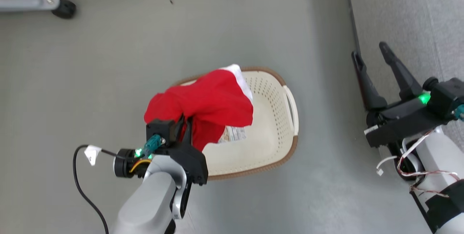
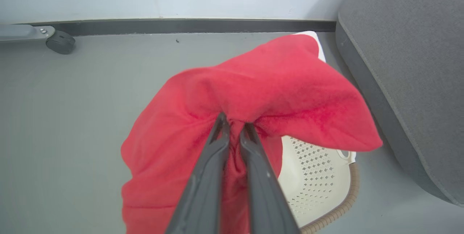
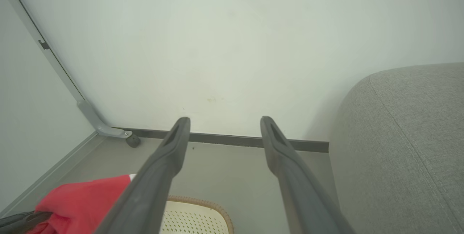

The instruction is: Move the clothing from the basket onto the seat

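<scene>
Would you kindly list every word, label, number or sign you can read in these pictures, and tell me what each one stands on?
No text here is legible.
Sticker on the floor of the basket: printed lines, too small and blurred to read, and partly covered by cloth.
Red garment: no lettering on the folds that show.

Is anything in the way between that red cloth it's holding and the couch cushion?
Nothing visible lies on the floor between them. The left gripper holds the clothing above the basket; the seat is to the robot's right. The open right gripper hangs by the seat's near edge, possibly in a straight path.
</scene>
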